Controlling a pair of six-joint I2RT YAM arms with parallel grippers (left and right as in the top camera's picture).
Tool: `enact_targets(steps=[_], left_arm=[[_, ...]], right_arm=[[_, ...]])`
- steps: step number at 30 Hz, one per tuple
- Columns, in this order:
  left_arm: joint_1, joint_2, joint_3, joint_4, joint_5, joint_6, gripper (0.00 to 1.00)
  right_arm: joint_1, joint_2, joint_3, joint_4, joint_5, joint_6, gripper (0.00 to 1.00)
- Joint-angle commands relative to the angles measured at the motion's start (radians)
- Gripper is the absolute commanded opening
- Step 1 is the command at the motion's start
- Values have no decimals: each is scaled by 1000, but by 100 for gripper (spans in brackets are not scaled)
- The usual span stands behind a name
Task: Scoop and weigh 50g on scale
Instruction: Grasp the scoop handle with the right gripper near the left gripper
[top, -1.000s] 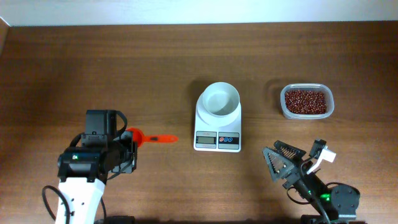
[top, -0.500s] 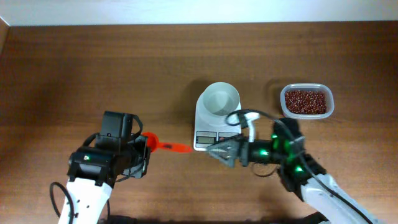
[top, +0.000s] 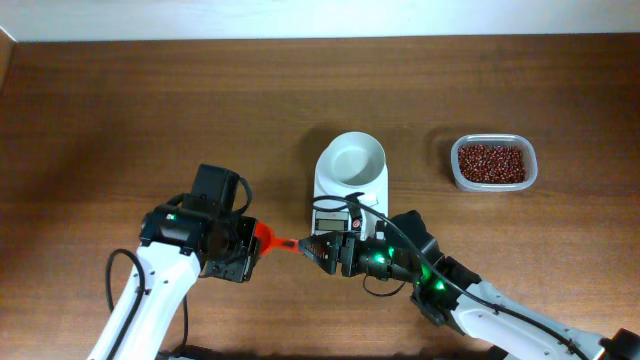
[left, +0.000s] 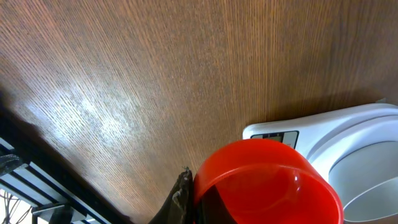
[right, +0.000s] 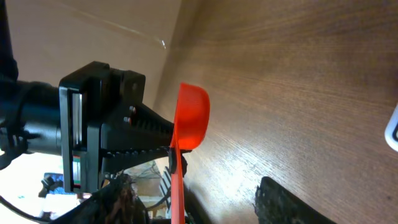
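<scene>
Right tool (top: 318, 247) is swinging in from the right, jaws still apart around the handle of the scoop (top: 270, 238) that left tool (top: 255, 243) is clamping, so handover is starting.

Counter (top: 150, 110): dark brown wood-grain top, grain running side to side, fills nearly the whole overhead view.
Pale strip (top: 300, 18): off-white, plain, along the counter's far edge; wall or floor cannot be told.
Light: soft and even, with a whitish sheen (left: 93, 112) on the wood in the left wrist view.
Beige panel (right: 93, 31): beyond the counter's edge, crossed by a thin seam.
</scene>
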Motion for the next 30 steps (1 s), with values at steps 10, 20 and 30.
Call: enact_targets(steps=[10,20,30], left_arm=[[-102,6,1,31,10,-15,0],[-132,8,1,40,11,-15,0],[-132,8,1,37,11,-14,0]], right_arm=[[54,7,11,7,32,69,45],[54,7,11,7,46,122,33],[54,7,11,7,46,122,19]])
